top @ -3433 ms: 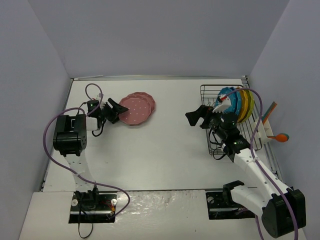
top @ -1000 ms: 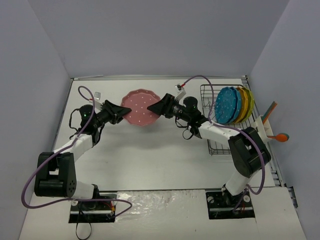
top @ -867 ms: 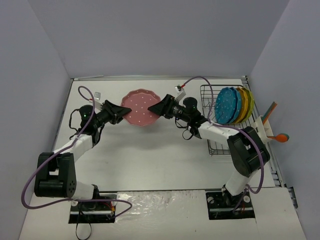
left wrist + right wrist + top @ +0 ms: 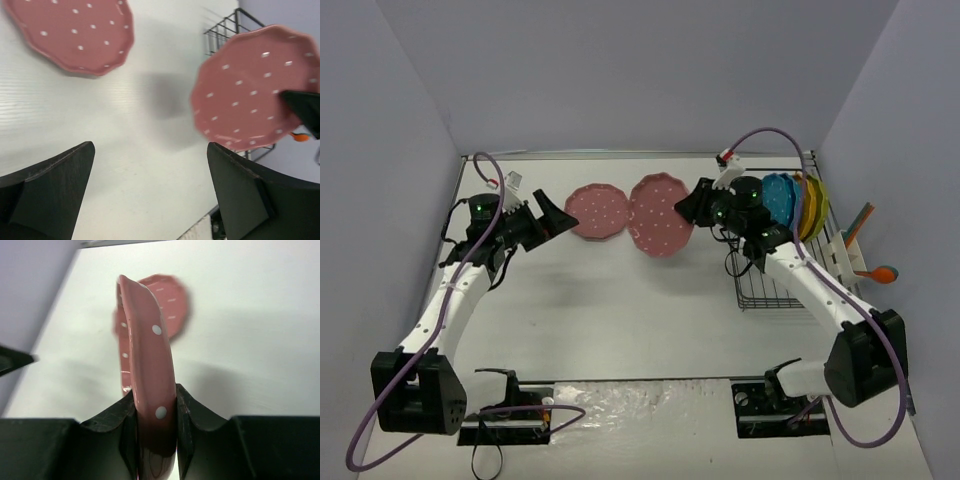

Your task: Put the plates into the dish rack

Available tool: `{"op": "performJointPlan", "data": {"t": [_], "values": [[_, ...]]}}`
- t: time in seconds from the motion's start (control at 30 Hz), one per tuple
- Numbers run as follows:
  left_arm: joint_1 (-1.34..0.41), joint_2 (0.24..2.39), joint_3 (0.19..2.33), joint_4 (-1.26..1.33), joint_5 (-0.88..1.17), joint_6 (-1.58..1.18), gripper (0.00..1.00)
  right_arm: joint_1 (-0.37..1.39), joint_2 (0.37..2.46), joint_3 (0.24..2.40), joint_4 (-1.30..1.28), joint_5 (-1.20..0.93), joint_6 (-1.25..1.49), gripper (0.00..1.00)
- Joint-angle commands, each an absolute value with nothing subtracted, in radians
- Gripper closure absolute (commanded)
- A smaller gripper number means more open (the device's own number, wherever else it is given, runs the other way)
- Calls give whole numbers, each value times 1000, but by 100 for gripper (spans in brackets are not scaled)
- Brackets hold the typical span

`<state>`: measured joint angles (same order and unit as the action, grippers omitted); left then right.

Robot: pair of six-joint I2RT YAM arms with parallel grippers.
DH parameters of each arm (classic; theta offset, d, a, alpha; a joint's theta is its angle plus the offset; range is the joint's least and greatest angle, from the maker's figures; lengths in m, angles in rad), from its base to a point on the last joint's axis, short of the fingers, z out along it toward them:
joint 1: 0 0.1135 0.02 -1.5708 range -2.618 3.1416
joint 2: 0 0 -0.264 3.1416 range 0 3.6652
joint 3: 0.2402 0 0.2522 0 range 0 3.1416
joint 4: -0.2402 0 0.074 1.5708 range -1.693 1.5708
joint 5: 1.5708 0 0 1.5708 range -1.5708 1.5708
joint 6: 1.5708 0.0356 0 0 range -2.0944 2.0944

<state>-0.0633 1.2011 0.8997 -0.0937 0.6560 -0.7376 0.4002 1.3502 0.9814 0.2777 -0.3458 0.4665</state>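
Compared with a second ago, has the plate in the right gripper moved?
Yes. The right gripper has carried the held pink plate off the other pink plate, rightward toward the dish rack.

White table (image 4: 620,320), pink dotted plate (image 4: 597,212) flat near its back, black wire dish rack (image 4: 752,292) at right

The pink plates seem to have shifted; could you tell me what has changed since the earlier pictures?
The left gripper has lifted one pink plate and handed it to the right gripper, which has taken it by its rim and carried it right, toward the dish rack. The other pink plate stayed on the table, with the left gripper open beside it. The racked plates are unchanged.
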Motion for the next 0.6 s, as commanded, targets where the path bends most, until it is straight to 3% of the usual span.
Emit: {"op": "performJointPlan", "data": {"t": [0.0,0.13,0.27,0.57], "values": [[-53,1169,1061,-460,406,-437,6,311,1186,1145,214,-97,211,100],[-52,1184,1149,-647,219,-303,3,287,1143,1161,190,117,41,100],[-51,1148,1105,-619,88,-303,3,278,1160,1196,192,303,-100,100],[-47,1150,1053,-608,21,-296,3,228,1251,1250,238,391,-257,100]]}}
